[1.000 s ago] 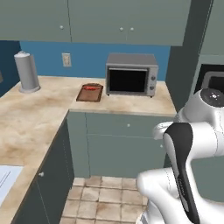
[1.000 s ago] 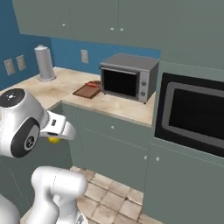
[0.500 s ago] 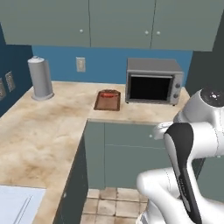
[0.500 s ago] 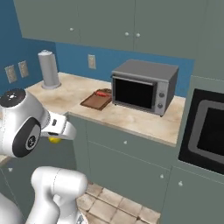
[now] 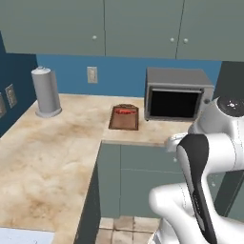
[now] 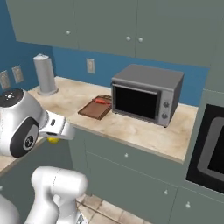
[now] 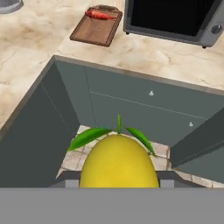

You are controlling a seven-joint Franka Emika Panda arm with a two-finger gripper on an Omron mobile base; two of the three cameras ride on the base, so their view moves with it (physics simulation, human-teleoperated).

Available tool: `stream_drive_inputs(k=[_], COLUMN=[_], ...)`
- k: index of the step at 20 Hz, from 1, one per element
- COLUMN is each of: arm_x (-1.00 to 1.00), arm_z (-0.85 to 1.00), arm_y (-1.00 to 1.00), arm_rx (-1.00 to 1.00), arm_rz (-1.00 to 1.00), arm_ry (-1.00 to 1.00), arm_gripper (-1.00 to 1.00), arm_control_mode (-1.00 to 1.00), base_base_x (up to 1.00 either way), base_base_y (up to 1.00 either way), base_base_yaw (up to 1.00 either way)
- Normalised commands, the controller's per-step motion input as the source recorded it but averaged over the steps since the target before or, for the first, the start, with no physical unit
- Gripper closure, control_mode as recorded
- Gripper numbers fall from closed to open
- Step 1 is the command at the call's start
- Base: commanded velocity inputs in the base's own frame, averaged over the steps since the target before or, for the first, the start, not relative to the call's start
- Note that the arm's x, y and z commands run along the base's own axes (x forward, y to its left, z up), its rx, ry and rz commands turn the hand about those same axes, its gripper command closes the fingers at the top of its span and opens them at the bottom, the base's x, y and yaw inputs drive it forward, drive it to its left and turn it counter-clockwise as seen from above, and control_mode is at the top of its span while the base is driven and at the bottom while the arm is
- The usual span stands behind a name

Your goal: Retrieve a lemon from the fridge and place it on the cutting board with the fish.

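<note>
While the arm is raised over the floor in front of the corner cabinets, the lemon [image 7: 118, 162] is clamped between the fingers of the gripper [image 7: 118, 177], its green leaves pointing forward; in the right base view the lemon [image 6: 53, 140] shows just beneath the hand; the cutting board [image 7: 97, 28] lies well ahead of the gripper on the counter [image 7: 35, 48], carrying a red fish [image 7: 99, 15]; beside the board stands a grey toaster oven [image 7: 175, 19].

Yellow leafy lemon [image 7: 118, 162] between the fingers; brown cutting board [image 5: 123, 119] on counter, fish atop.
</note>
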Motion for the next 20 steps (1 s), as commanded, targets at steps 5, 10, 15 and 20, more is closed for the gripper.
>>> stream_drive_inputs(k=[5,10,15,20], arm_x=[0.00,0.00,0.00,0.00], arm_z=[0.00,0.00,0.00,0.00], arm_y=[0.00,0.00,0.00,0.00], arm_rx=[0.00,0.00,0.00,0.00], arm_rz=[0.00,0.00,0.00,0.00], arm_ry=[0.00,0.00,0.00,0.00], arm_gripper=[1.00,1.00,1.00,1.00], arm_control_mode=[1.00,1.00,1.00,1.00], base_base_x=[0.68,0.59,0.48,0.65], base_base_y=[0.01,0.25,0.49,0.33], base_base_yaw=[0.00,0.00,0.00,0.00])
